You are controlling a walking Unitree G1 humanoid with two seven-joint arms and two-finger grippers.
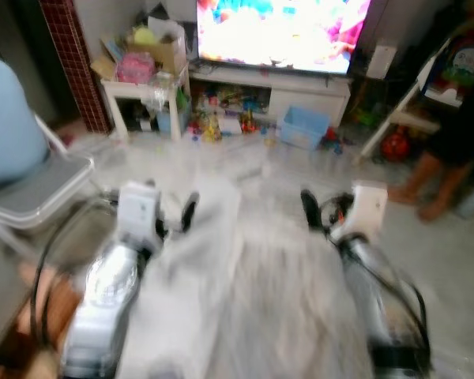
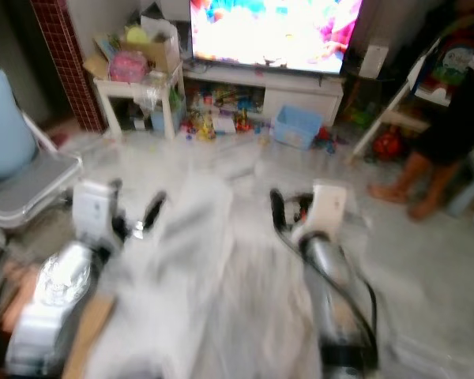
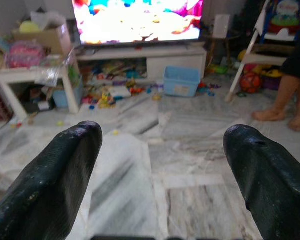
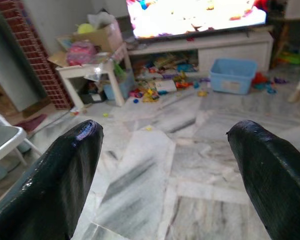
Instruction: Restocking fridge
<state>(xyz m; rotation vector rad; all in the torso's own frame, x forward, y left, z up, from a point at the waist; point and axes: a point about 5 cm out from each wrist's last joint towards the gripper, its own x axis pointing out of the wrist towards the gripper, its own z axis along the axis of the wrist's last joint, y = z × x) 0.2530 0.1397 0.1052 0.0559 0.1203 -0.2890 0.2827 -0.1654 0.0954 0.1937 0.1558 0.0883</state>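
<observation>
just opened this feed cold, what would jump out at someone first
The bright television on its white stand straight ahead draws the eye, with toys strewn on the marble floor below it and a blue bin beside them. In the foreground the left gripper and right gripper are raised with fingers open and nothing held. A person's bare legs stand at the right.

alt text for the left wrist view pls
Two black pincer fingers spread wide apart with nothing between them frame a grey marble floor. Beyond are a bright television screen, a light blue plastic bin, scattered toys and a person's bare legs.
</observation>
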